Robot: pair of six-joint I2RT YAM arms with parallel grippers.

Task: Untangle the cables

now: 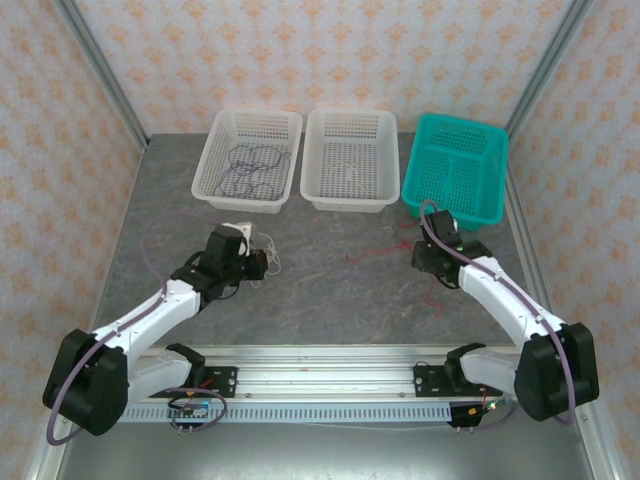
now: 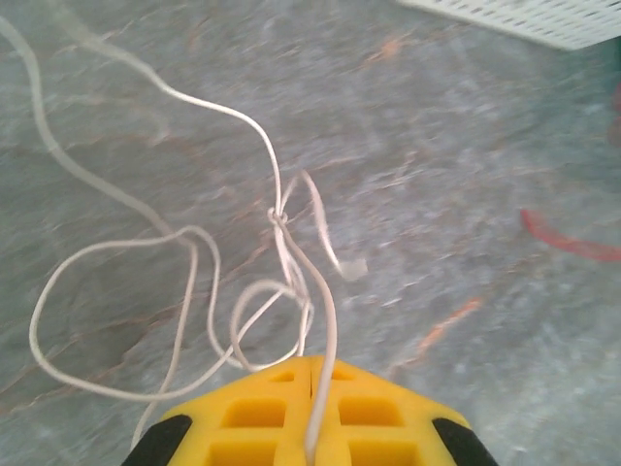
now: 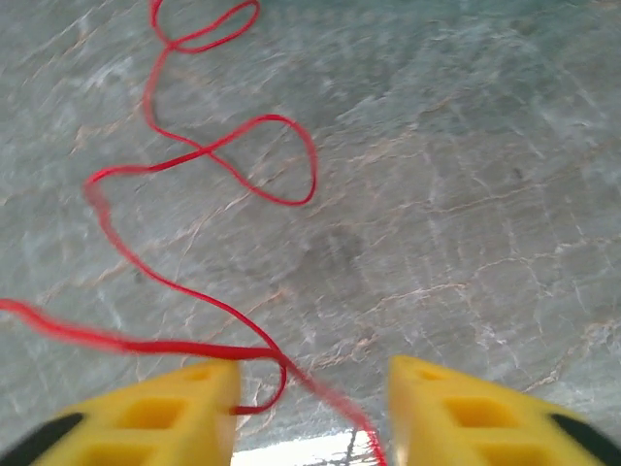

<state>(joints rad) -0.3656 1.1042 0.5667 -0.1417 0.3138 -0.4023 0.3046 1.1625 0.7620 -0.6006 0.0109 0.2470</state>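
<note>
My left gripper [image 2: 312, 388] is shut on a thin white cable [image 2: 199, 243], which runs up between the yellow fingers [image 2: 252, 417] to a small knot [image 2: 278, 216] and spreads in loose loops over the grey table. From above, the left gripper [image 1: 256, 263] sits left of centre with the white cable [image 1: 272, 252] at its tip. My right gripper [image 3: 310, 393] is open, and a red cable [image 3: 209, 155] trails loosely between its fingers [image 3: 184, 413] and curls across the table. In the top view the right gripper [image 1: 428, 262] hovers by the red cable [image 1: 375, 252].
Three baskets line the back of the table: a left white basket [image 1: 212, 165] with dark cables [image 1: 252, 168] coiled inside, a middle white basket [image 1: 312, 160], and a teal basket [image 1: 495, 180]. Open table lies between the arms. A patterned wall surrounds the table.
</note>
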